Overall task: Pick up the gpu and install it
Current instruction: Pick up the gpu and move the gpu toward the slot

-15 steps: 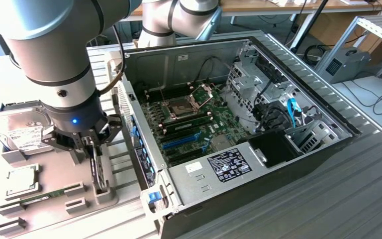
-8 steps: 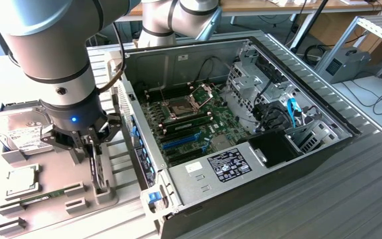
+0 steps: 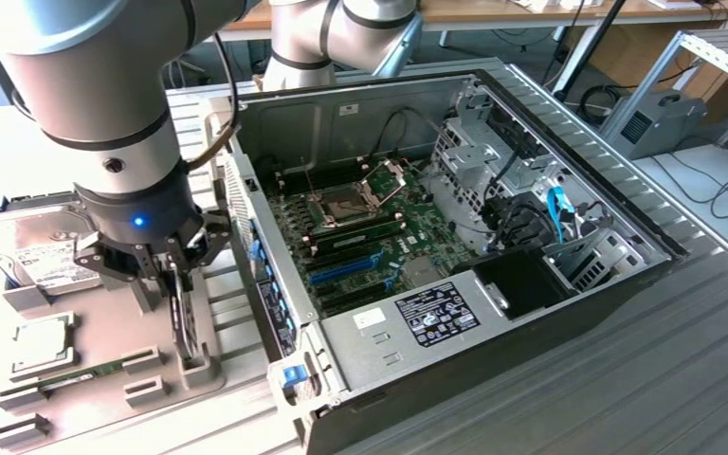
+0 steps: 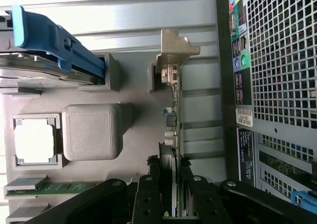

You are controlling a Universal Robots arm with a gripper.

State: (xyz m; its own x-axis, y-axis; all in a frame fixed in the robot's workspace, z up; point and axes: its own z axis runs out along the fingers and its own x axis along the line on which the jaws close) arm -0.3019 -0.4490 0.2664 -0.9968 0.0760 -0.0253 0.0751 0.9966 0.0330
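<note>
The tool (image 3: 174, 294) hangs straight over the grey parts tray (image 3: 111, 417) on the bench (image 3: 667, 379), its jaws drawn in to a narrow gap on the gpu (image 3: 187, 327). The card stands on its edge directly beneath the tool, seated in a slot of the tray. In the wrist view the two black fingers (image 4: 154, 192) lie against opposite faces of the card (image 4: 173, 110), and its silver bracket (image 4: 174, 48) is at the end farthest from the tool (image 4: 171, 184).

The step in hand looks like freeing the card from its slot. That probably goes best as a straight pull along the card's own plane, with no twist, because the tray's end block (image 4: 153, 75) flanks the bracket end and a tilted card could bind there. The pads sit toward one end rather than the middle, so the bracket end may sag; a slow lift should show this early.

To one side of the tool lie the hard drive (image 3: 35, 251), the processor (image 3: 42, 343) and the memory stick (image 3: 80, 373). The open computer case (image 3: 465, 123) is close on the other side, its rear grille (image 4: 282, 60) near the card, so there is little room for sideways drift.
</note>
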